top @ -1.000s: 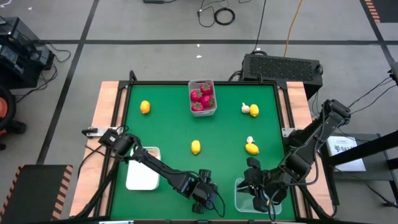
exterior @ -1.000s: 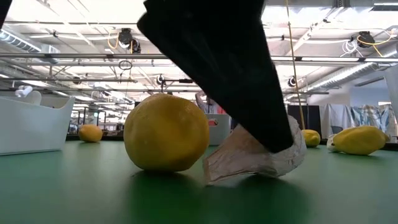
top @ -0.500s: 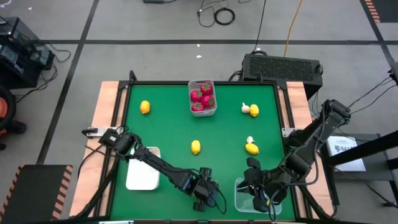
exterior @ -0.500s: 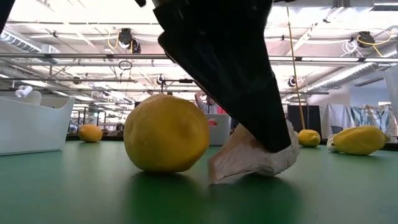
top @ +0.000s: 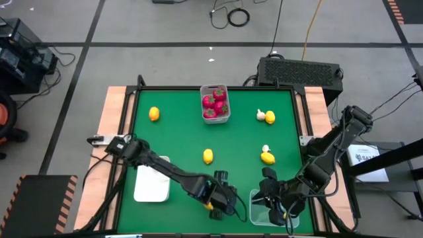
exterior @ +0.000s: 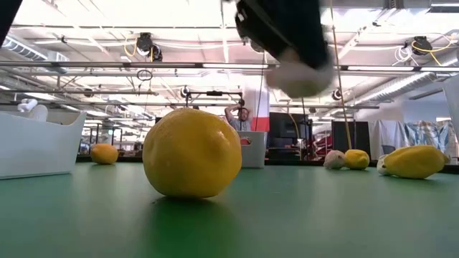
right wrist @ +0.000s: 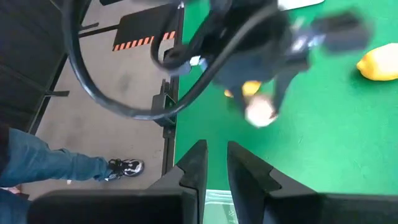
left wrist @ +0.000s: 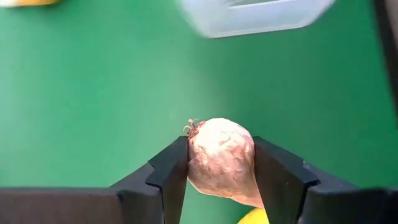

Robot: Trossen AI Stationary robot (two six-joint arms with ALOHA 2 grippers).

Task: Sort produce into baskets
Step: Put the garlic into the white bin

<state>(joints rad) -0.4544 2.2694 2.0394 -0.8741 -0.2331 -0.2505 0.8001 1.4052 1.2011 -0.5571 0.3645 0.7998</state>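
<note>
Green felt covers the desk, ringed by a dark frame. At its far edge stands the deep grey-white bin, filled with red round pieces. A shallow white tray lies at the near left, and the clear plastic tub at the near right, under the right hand, whose fingers stand a narrow gap apart on nothing. Between tray and tub, the left hand is clamped on a garlic bulb, lifted clear of the felt; only the left wrist view shows this grip plainly. Just beneath it sits a lemon, which looms large in the low view. No writing can be read anywhere.
</note>
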